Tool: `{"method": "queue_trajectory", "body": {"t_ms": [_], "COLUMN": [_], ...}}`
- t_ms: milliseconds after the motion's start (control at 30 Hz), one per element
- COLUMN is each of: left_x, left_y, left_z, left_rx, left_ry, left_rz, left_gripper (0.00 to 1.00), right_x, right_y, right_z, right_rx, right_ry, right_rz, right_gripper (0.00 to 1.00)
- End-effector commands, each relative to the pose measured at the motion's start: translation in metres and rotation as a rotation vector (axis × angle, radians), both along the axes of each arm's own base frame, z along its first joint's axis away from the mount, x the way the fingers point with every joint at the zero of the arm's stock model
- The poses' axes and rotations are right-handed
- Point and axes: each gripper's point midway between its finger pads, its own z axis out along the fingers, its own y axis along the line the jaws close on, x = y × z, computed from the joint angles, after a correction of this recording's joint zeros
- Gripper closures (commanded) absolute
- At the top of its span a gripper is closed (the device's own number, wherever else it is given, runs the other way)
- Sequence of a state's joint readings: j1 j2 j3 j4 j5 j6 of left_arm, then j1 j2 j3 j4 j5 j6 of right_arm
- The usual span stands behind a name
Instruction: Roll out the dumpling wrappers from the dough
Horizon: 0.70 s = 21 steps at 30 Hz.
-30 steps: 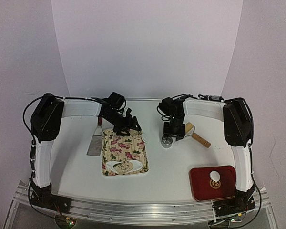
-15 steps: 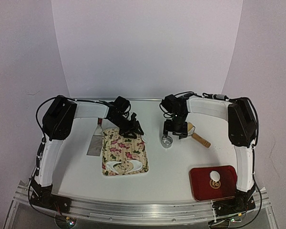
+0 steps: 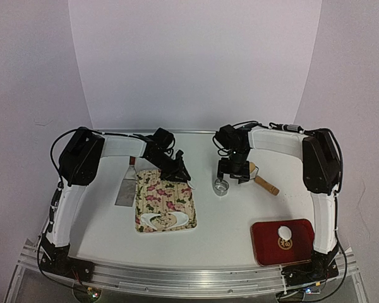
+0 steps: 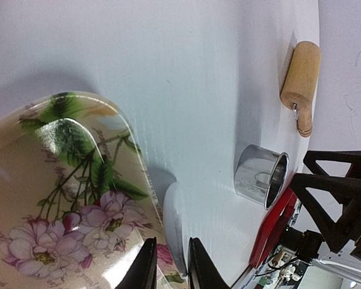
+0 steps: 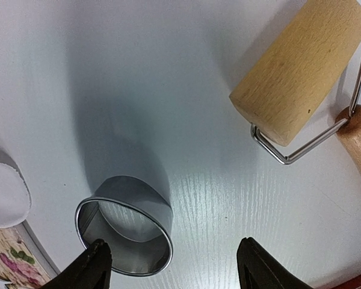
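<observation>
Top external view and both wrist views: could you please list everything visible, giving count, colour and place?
dumpling wrappers: two, white; one on the red tray, one at the mat's far right edge
dough sheet: one, white, with holes cut out, on the mat's near end
floral mat: one, cream with pink flowers, left of centre
ring cutter: one, shiny metal, on the table mid-right
rolling pin: one, pale wood, right of the cutter
scraper: one, metal, left of the mat
red tray: one, near right
table: one, white
left end effector: one, black, fingers close together astride the edge wrapper
right end effector: one, black, open above the cutter
</observation>
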<state>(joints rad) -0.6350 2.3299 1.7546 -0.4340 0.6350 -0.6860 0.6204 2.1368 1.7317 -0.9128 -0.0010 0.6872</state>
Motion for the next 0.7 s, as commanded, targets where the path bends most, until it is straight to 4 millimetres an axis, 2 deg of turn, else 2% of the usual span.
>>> {"method": "queue_trajectory", "body": {"t_ms": [0,433,567,667], "left_x": [0.011,0.01,0.004,-0.004], "left_y": [-0.013,-0.013,-0.005,0.008], "left_z": [0.023,0.049,0.07,0.078], "left_rx": [-0.059,-0.113,-0.124,-0.107], "left_ry": [-0.052,-0.112,-0.14,-0.154], "left_rz": [-0.002,0.009,0.023,0.044], "left_gripper": [0.86,0.95,0.95,0.94], "right_x": [0.004,0.007,0.007,0.009], "right_y": [-0.004,-0.004,0.001,0.003], "right_z": [0.017,0.017,0.016,0.016], "right_rx": [0.011,0.008,0.031,0.037], "right_ry": [-0.036,-0.038,-0.026,-0.024], "right_rz": [0.005,0.019,0.028,0.034], "right_gripper": [0.28,0.28,0.28,0.28]}}
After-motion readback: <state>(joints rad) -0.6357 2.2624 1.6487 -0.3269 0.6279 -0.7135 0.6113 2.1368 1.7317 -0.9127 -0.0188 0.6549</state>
